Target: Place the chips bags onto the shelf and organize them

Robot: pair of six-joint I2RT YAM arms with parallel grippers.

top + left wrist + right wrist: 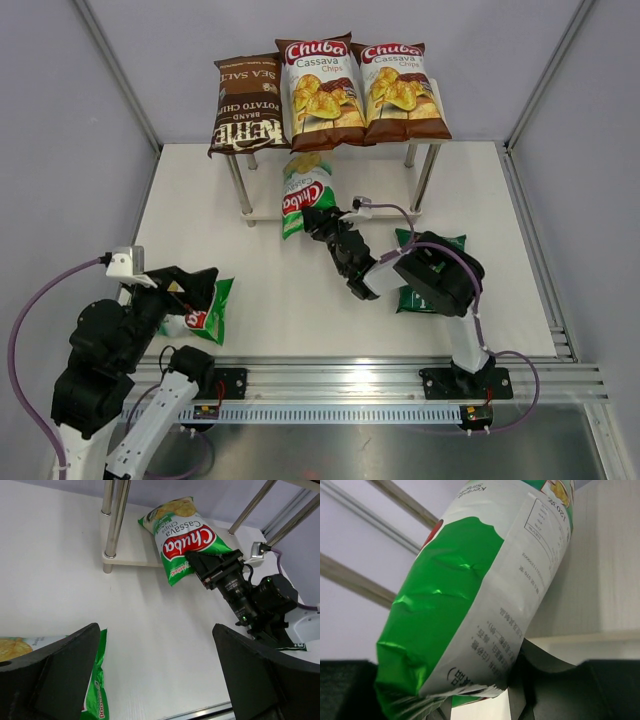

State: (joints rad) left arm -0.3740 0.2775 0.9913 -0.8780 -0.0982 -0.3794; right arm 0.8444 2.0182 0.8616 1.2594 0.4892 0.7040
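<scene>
Light-green Chuba bag point(304, 195) is pinched by its top seam in the right jaws. It sits tilted with the logo up, its bottom end over the shelf's lower board point(131, 555) and its top end out past that board's front edge, above the worktop point(280, 300). The right wrist view shows the crimped seam clamped between the two fingers and the bag's back panel towards the lens. The shelf point(425, 170) stands mid-way along the worktop's far edge. Its top board is fully covered by three bags: the Kettle bag point(245, 105) at the left end, then two white-brown Chuba Cassava bags at centre point(320, 90) and at the right end point(402, 90), side by side with edges touching. The second light-green bag point(208, 315) lies flat near the worktop's front-left corner. The left jaws hang just over its inner edge, spread wide with nothing between them; in the left wrist view both fingers point(60, 665) frame bare worktop, with that bag under the left one. The dark green bag point(448, 243) lies flat toward the worktop's right edge, mostly covered by the right arm point(435, 278); its label can't be read.
</scene>
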